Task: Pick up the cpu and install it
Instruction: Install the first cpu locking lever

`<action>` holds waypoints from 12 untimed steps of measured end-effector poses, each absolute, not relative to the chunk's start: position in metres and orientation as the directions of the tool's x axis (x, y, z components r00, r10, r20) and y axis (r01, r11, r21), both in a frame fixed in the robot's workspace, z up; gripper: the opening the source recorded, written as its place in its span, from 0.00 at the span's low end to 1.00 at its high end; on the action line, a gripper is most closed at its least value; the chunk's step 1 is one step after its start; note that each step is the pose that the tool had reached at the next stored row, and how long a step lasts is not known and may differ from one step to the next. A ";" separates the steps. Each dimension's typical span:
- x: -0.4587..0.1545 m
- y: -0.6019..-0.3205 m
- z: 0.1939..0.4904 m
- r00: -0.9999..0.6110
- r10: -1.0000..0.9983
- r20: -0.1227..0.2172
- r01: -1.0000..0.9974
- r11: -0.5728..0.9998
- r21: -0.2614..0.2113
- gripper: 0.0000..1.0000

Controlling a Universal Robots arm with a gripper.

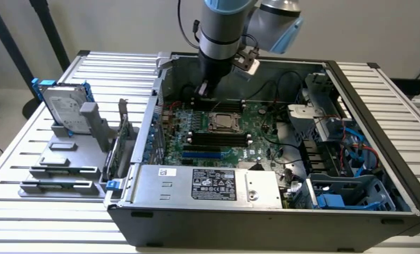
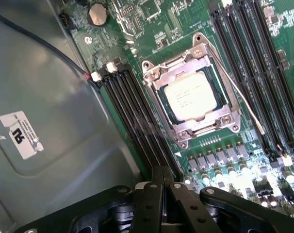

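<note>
One cpu (image 2: pixel 190 97), one hard drive (image 1: pixel 63 108), one computer case (image 1: pixel 266 225)

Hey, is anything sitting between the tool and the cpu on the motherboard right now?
Nothing visible does. The cpu lies in its socket, its metal top bare inside the retention frame. The shut tool hangs over the memory slots beside the socket, with open air between them.

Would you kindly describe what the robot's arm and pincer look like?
The arm is a silver-grey tube with pale blue joint caps and a black cable alongside. The pincer is black, with jointed links and small silver screws.
</note>
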State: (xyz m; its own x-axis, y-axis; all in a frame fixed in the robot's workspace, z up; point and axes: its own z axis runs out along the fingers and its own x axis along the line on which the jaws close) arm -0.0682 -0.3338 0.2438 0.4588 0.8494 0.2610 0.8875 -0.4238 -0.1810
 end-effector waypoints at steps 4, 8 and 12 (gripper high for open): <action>-0.065 -0.334 0.240 0.458 0.851 0.256 0.888 -0.426 -0.171 0.11; -0.065 -0.334 0.233 0.458 0.853 0.251 0.888 -0.427 -0.169 0.11; -0.065 -0.334 0.226 0.475 0.843 0.250 0.879 -0.446 -0.168 0.11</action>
